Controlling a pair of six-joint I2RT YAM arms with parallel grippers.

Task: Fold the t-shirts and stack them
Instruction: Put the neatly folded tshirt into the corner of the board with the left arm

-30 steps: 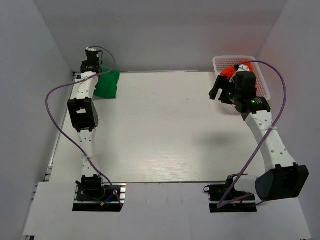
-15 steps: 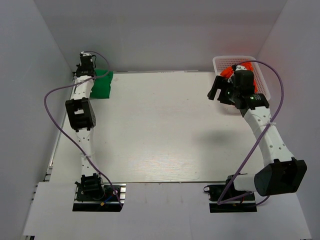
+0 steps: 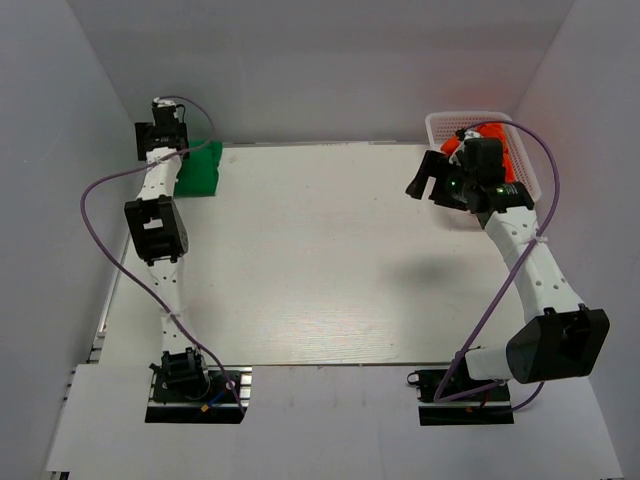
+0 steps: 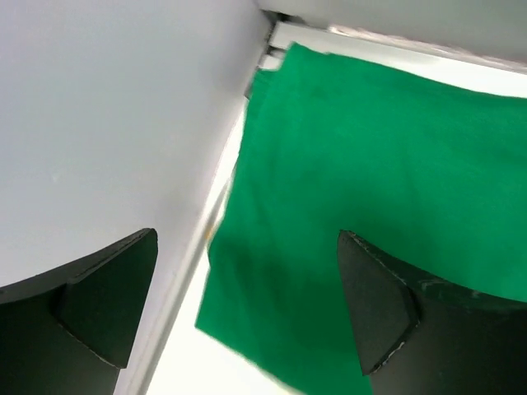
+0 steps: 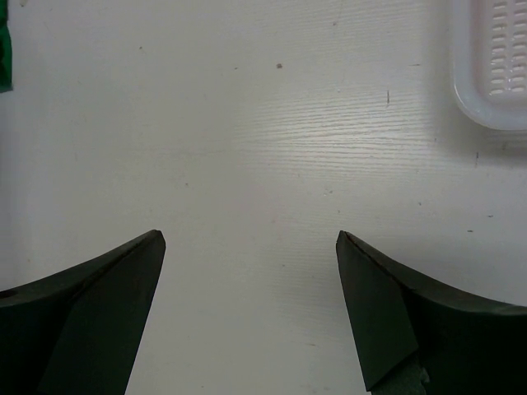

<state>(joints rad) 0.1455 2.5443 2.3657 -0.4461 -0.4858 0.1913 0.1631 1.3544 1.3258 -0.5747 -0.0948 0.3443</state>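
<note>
White table [image 3: 320, 270] boxed in by pale walls; white mesh basket [image 3: 465, 115] at the far right. Orange t-shirts [image 3: 455, 147] heaped inside the basket; green t-shirt [image 3: 200, 172] lying as a flat rectangle at the far corner opposite the basket. Left gripper [image 4: 247, 304] spread wide over the green cloth, pinching nothing; right gripper [image 5: 247, 313] likewise agape over bare table just beside the basket, empty. Probably light, limp, quick to slump; best pinched at a shoulder seam or hem edge, not mid-panel.
</note>
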